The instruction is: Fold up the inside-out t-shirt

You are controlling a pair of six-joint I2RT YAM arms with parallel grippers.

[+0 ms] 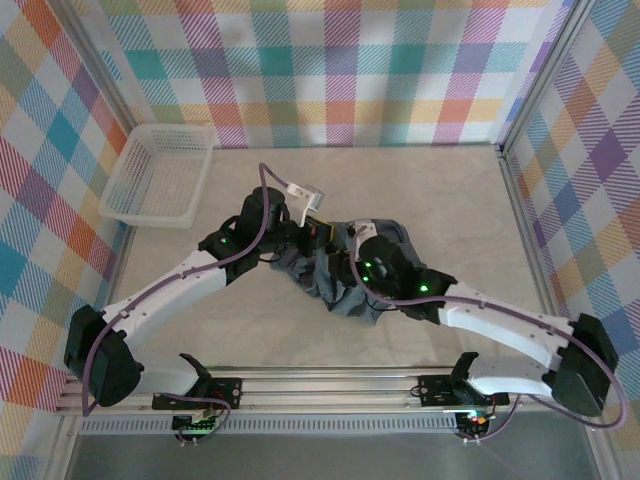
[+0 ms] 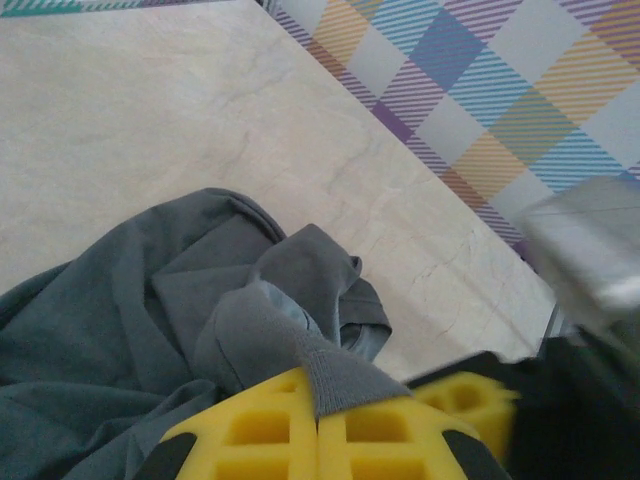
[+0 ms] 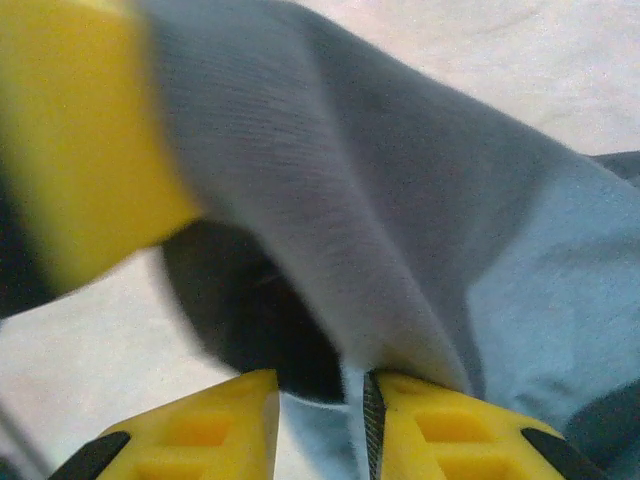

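Observation:
The slate blue-grey t-shirt lies crumpled in a heap at the middle of the table, with both grippers raised above it. In the left wrist view my left gripper is shut on a ribbed edge strip of the t-shirt, which is pulled up from the heap. My left gripper meets my right gripper above the heap. In the right wrist view my right gripper has its jaws apart. A taut fold of the t-shirt comes down between its jaws.
A white mesh basket stands at the back left, well apart from the shirt. Checked walls close in the table on three sides. Bare marble tabletop lies around the heap. A metal rail runs along the near edge.

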